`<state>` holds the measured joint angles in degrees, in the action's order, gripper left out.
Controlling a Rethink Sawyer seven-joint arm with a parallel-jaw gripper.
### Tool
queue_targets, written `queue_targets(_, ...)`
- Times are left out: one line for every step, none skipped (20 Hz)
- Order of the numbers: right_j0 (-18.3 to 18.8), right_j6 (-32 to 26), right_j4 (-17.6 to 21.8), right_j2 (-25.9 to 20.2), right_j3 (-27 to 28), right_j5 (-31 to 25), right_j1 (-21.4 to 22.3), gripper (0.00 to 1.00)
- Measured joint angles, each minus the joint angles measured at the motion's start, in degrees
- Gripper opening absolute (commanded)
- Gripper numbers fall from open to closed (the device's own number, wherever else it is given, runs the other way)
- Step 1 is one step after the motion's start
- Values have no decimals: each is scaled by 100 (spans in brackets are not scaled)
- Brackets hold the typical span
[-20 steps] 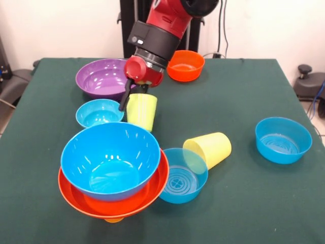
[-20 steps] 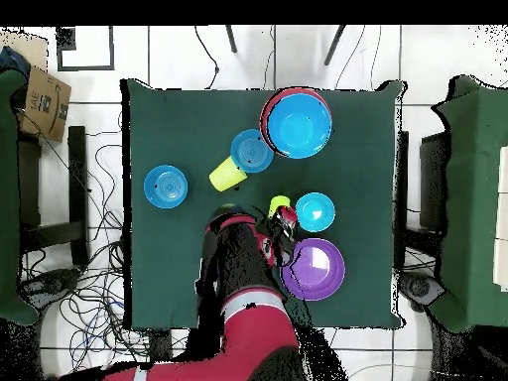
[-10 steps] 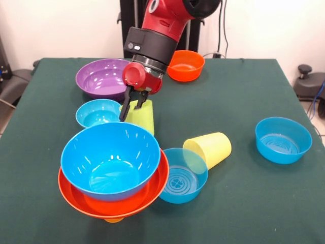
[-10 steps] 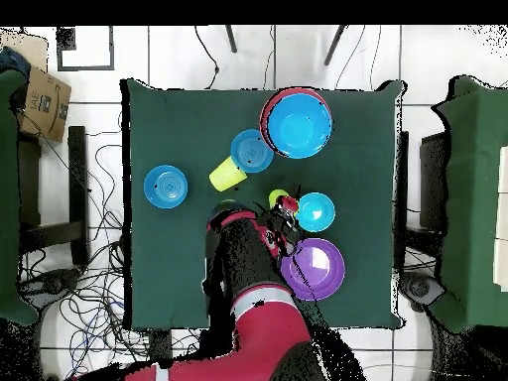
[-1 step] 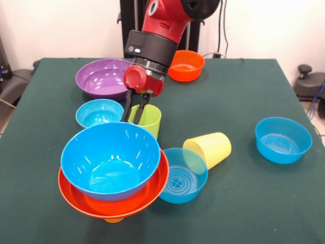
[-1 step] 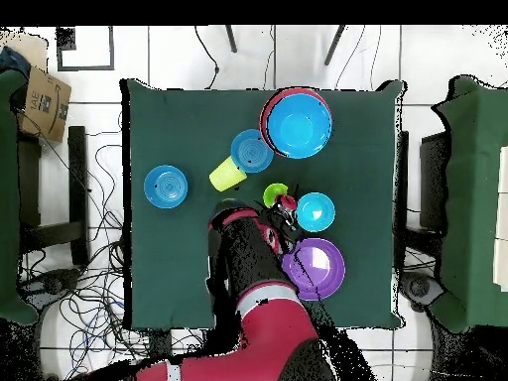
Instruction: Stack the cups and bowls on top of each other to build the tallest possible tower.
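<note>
Since a second ago the lime green cup (image 5: 148, 120) has gone from tilted to standing upright with its mouth open to the ceiling, and the tool (image 5: 135, 107) now straddles the near-left part of its rim, its two dark fingers (image 5: 126, 108) still open around the wall, one outside and one inside. Everything else lies where it did. From the left in the front view, the tower (image 5: 112, 168) stands at the near edge: the large blue bowl (image 5: 110, 159) nested in the large orange bowl (image 5: 147, 195), with a bit of the orange cup (image 5: 114, 220) peeking out beneath. Behind it sit the small blue bowl (image 5: 99, 113) and the purple bowl (image 5: 103, 77), then the green cup, just behind the tower's rim. Further right come a medium blue bowl (image 5: 179, 175) touched by the pale yellow cup (image 5: 208, 148) lying on its side, the small orange bowl (image 5: 185, 65) at the back, and another medium blue bowl (image 5: 283, 140) well apart on the table (image 5: 238, 96). The overhead view shows the green cup's (image 6: 275, 192) round open mouth beside the small blue bowl (image 6: 315, 211), but hides the fingers under the arm (image 6: 253, 268); only the front view shows the fingers and the orange cup under the tower.
</note>
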<state>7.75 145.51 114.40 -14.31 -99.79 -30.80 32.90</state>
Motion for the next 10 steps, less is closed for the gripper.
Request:
queue_targets(8,0,0,-16,0,19,0,100)
queue_targets(16,0,0,-32,1,37,0,100)
queue_targets(19,0,0,-40,1,53,0,100)
queue_targets(25,0,-1,-59,1,82,0,100)
queue_targets(32,0,-1,-77,1,111,0,100)
queue_targets(38,0,-6,-86,1,122,1,100)
queue_targets(54,0,-20,-102,2,137,7,100)
queue_targets(81,0,-67,-114,3,163,18,100)
queue_targets(109,0,-114,-125,5,189,28,100)
queue_targets(151,0,-213,-129,14,253,46,100)
